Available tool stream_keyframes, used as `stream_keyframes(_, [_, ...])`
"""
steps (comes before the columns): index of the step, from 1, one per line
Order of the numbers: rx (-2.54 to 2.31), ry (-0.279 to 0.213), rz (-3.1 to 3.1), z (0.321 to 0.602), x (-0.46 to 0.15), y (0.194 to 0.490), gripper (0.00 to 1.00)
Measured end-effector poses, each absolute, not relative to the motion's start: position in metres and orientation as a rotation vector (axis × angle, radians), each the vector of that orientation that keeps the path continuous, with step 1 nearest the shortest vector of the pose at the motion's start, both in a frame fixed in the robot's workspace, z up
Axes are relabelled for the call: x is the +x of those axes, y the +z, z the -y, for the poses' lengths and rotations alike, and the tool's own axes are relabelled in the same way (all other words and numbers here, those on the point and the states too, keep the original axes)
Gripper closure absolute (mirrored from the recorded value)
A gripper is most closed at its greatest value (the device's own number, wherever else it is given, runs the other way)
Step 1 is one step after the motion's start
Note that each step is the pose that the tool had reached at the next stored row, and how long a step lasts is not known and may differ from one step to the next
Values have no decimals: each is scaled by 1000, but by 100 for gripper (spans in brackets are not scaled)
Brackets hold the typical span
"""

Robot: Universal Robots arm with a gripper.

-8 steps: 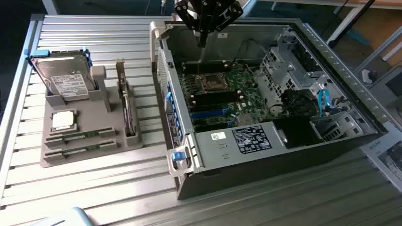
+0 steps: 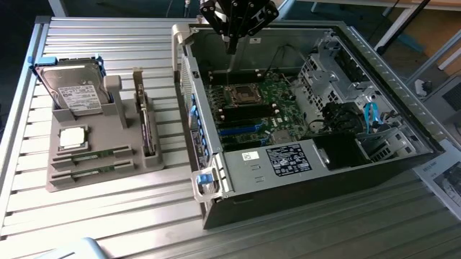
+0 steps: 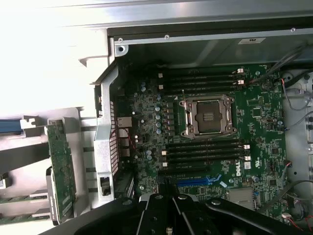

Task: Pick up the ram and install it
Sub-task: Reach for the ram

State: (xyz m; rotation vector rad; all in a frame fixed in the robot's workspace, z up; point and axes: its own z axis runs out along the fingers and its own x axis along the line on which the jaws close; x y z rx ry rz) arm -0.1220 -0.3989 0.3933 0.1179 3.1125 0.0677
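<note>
- My fingers [image 2: 230, 39] are clenched together, pressed into one thin dark blade. I see nothing green between them, and they touch nothing.
- My gripper [image 2: 230, 49] hangs point-down from the top of the exterior view, over the open computer case [image 2: 374, 59], above the far end of the motherboard [image 2: 270, 100] and well clear of it.
- From my wrist I look straight down onto the board: the empty processor socket [image 3: 208, 115] sits in the middle, with rows of dark memory slots [image 3: 205, 78] on either side of it. My own black gripper body lies along the edge of that view.
- The first ram stick [image 2: 92, 157] lies outside the case in the grey holder [image 2: 108, 132] on the slatted table [image 2: 108, 216], well apart from me on the exterior view's left.
- The second ram stick [image 2: 90, 171] lies just beside it, parallel.
- Both sticks rest on their long edges in slots. Their long axes run roughly across the exterior view from left to right, with the right end a little higher in the picture.
- A square silver processor chip [image 2: 72, 137] sits in the same holder just behind the sticks.
</note>
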Motion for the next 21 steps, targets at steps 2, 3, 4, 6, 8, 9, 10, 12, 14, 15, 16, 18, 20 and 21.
stream_keyframes(2, [118, 68, -3112, 399, -122, 393, 90])
stream_keyframes(3, [118, 68, -3112, 399, -122, 393, 90])
stream_keyframes(4, [118, 68, -3112, 399, -122, 393, 90])
stream_keyframes(6, [118, 68, -3112, 399, -123, 393, 90])
stream_keyframes(8, [118, 68, -3113, 399, -125, 393, 90])
stream_keyframes(9, [118, 67, -3113, 399, -126, 393, 90])
stream_keyframes(10, [118, 68, -3113, 399, -127, 393, 90])
stream_keyframes(12, [118, 68, -3113, 399, -130, 393, 90])
stream_keyframes(14, [118, 68, -3112, 399, -133, 393, 90])
stream_keyframes(15, [118, 68, -3112, 399, -134, 393, 90])
stream_keyframes(16, [118, 68, -3112, 399, -135, 393, 90])
stream_keyframes(18, [118, 68, -3112, 399, -138, 393, 90])
stream_keyframes(20, [118, 68, -3113, 399, -141, 393, 90])
stream_keyframes(21, [118, 68, -3113, 399, -142, 393, 90])
